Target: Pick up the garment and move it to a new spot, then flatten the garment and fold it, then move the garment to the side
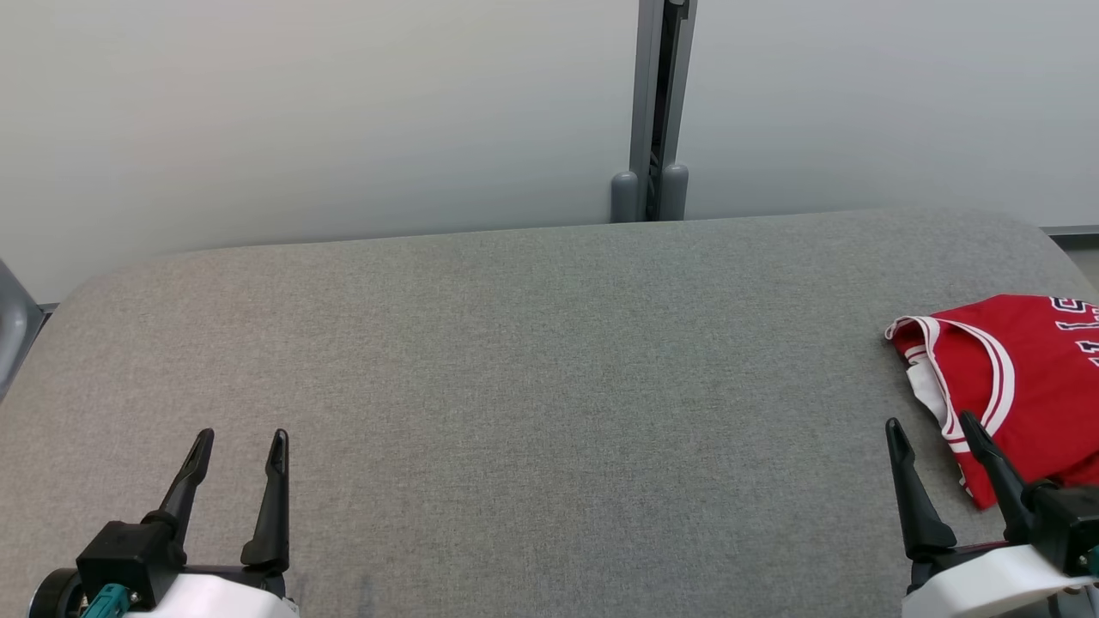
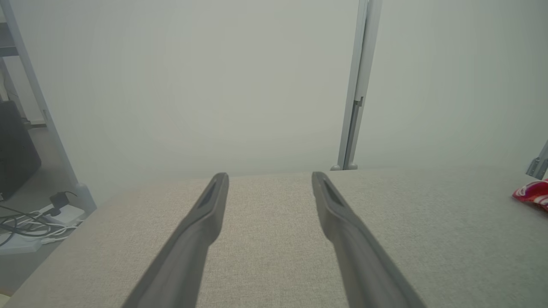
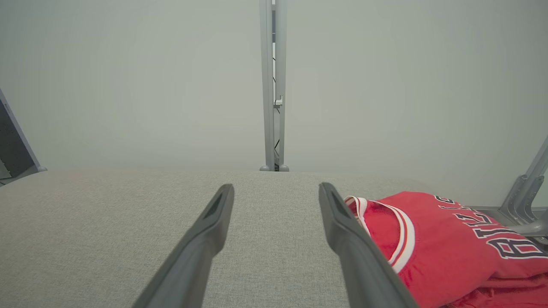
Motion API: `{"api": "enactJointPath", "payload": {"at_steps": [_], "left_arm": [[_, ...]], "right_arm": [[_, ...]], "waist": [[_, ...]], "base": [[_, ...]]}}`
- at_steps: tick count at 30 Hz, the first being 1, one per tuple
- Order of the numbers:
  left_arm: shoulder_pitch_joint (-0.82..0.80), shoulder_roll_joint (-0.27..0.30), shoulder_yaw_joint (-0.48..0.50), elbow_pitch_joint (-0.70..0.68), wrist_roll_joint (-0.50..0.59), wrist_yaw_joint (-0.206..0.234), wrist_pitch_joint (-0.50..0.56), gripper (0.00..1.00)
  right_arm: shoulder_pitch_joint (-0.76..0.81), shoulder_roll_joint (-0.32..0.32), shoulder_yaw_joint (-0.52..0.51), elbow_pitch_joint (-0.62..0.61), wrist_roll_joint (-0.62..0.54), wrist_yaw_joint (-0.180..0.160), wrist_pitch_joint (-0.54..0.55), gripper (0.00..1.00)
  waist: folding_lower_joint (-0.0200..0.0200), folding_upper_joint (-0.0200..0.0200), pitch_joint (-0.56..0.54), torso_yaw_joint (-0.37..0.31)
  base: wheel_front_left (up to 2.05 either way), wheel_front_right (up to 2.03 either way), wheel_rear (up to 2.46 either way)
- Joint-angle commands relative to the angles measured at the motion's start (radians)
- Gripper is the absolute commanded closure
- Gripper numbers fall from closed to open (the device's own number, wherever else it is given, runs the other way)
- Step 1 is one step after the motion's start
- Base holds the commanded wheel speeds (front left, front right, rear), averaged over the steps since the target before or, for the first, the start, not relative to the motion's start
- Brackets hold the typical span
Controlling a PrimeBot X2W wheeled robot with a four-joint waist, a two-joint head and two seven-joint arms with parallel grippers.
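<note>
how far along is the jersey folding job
Done: unclear. The red jersey lies in rumpled layers at the table's right edge, so it is either unstarted or already set aside. In hand: nothing; the left end effector and right end effector stand open and empty. Left: if unstarted, the pickup, flattening, folding and move aside.

- The left gripper (image 1: pixel 242 436) has two long, black, tapering fingers (image 1: pixel 273 506) fixed to a black block (image 1: pixel 129 562).
- The right gripper (image 1: pixel 931 421) is built the same.
- Each sits on a white, rounded wrist shell (image 1: pixel 987 585).
- A teal plug (image 1: pixel 110 597) sits at the left wrist.
- Each finger has a narrow slot (image 2: pixel 208 194) near its tip.
</note>
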Motion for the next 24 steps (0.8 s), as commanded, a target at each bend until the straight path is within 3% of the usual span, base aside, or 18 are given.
{"api": "enactJointPath", "payload": {"at_steps": [1, 24], "left_arm": [[0.002, 0.008, 0.004, -0.003, -0.004, 0.007, 0.002, 0.0], [-0.013, 0.019, 0.0, 0.001, -0.018, 0.007, 0.005, 0.0]], "right_arm": [[0.002, 0.0, -0.002, 0.002, 0.005, 0.0, -0.002, 0.0], [0.004, 0.002, -0.002, 0.005, 0.031, 0.0, -0.014, 0.0]], "waist": [[0.0, -0.0001, -0.001, -0.001], [0.0, -0.0001, 0.005, 0.006]], "base": [[0.0, 0.0, 0.0], [0.0, 0.0, 0.0]]}}
